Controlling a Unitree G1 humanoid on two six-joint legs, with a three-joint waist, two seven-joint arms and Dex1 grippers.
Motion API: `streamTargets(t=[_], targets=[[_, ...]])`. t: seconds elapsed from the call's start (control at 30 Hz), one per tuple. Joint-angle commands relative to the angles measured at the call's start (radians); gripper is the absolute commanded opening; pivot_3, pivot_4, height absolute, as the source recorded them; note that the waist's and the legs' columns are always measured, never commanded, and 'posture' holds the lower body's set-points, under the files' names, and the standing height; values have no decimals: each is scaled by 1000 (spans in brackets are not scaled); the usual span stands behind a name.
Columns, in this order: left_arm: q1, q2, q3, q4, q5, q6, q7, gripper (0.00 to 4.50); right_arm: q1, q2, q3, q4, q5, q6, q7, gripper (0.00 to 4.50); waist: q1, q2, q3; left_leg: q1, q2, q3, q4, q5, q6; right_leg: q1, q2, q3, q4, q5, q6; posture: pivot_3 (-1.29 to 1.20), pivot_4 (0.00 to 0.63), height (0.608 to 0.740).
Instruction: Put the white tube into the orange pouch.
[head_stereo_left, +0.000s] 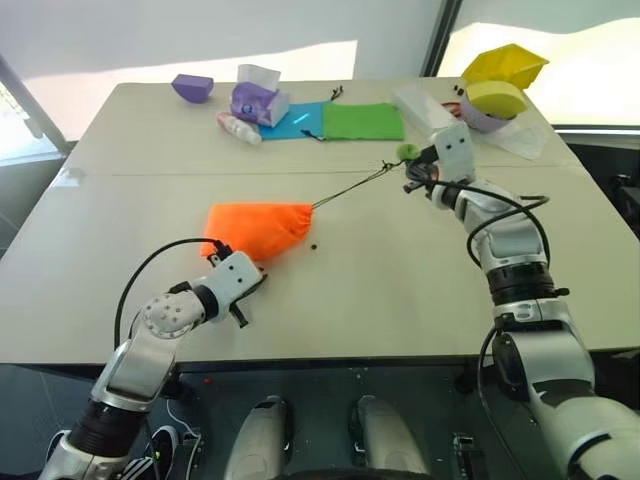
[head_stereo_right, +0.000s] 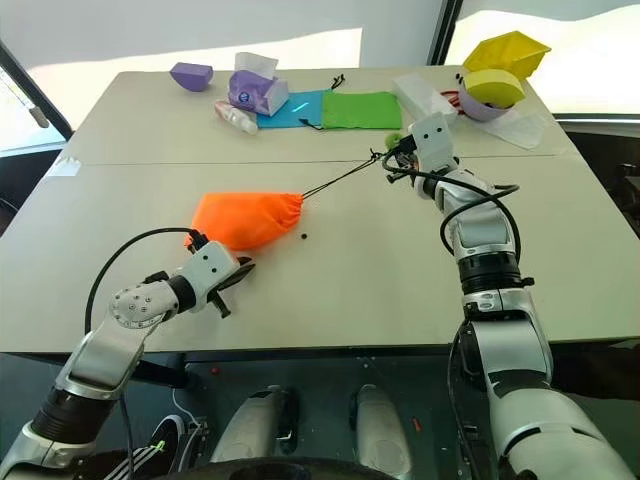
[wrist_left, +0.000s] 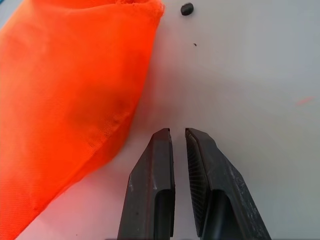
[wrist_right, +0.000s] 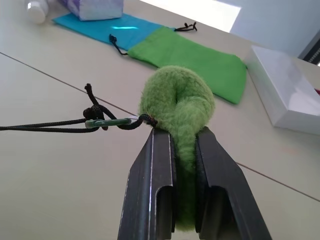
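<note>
Here the orange pouch (head_stereo_left: 256, 228) lies on the table (head_stereo_left: 400, 290) left of centre in the head views, plump and gathered shut at its right end, while the white tube lies outside it, by the purple tissue box at the far side. From that neck the black cord (head_stereo_left: 352, 187) runs taut up and to the right to the lime-green ring (wrist_right: 177, 107), a fuzzy loop pinched tight in the right gripper (wrist_right: 184, 131). The left gripper (wrist_left: 179, 134) sits just below and left of the pouch, jaws almost together, a thin gap between them, holding nothing. The pouch's long axis lines up with the cord, so any further pull goes along it, toward the upper right; the left arm is much nearer the bag.
</note>
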Motion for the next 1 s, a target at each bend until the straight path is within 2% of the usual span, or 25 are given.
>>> streamTargets(t=[0.03, 0.2, 0.27, 0.4, 0.53, 0.57, 0.67, 0.8, 0.9, 1.0], targets=[[-45, -20, 26, -11, -16, -29, 19, 532, 16, 17, 21, -124, 26, -11, 66, 0, 1, 0, 0, 0, 0, 0, 0, 0, 0, 0, 0, 0, 0, 0, 0, 0, 150, 740], [-71, -66, 95, -41, -122, -28, 10, 532, 99, -17, 58, -296, 92, 24, 245, 0, 1, 0, 0, -1, 0, 0, 0, 0, 0, 0, 0, 0, -1, 0, 1, 0, 150, 740], [-80, -66, 128, -37, -154, -46, 1, 532, 120, -39, 40, -389, 167, 68, 331, 0, 2, 0, 0, -2, 0, 0, 0, 0, 0, -1, 0, 0, -1, 1, 1, 0, 150, 740], [-107, -43, 154, -12, -172, -60, -10, 532, 150, -99, -54, -589, 470, 289, 516, 0, 2, 0, 0, -3, 0, -1, 0, 0, 0, -2, 0, -1, -1, 1, 1, 0, 150, 740], [-150, -66, 147, 10, -183, -95, -2, 532, 151, -162, -173, -699, 836, 588, 595, 0, 4, 0, 1, -3, 0, -1, 1, 0, 0, -1, -1, -1, -2, -1, -2, 0, 150, 740], [-160, -68, 137, 17, -183, -108, -12, 532, 161, -168, -169, -724, 864, 618, 592, 0, 5, 0, 0, -4, 0, -1, 1, 0, 0, -2, -2, -1, -2, -1, -2, 0, 150, 740], [-174, -53, 110, 38, -172, -178, -56, 532, 198, -157, -119, -764, 804, 586, 540, 0, 4, 0, 0, -7, 0, -1, 1, 0, 0, -4, -2, -1, -2, -1, -2, 0, 150, 740], [-174, -62, 126, 47, -243, -189, -115, 532, 258, -171, -11, -780, 652, 489, 511, 0, 2, 0, 0, -9, 0, -1, 0, 0, 0, -6, -2, -1, -4, -1, -3, 0, 150, 740], [-172, -69, 131, 43, -324, -178, -177, 1387, 273, -147, -14, -778, 651, 473, 486, 0, 3, 0, 0, -14, 0, -1, 2, 0, 0, -12, -2, -1, -2, -1, -2, 0, 150, 740], [-180, -67, 139, 47, -331, -188, -176, 2820, 267, -141, -12, -752, 620, 440, 467, 0, 3, 0, 0, -15, 0, -1, 2, 0, 0, -13, -2, -1, -1, 0, 0, 0, 150, 740]])
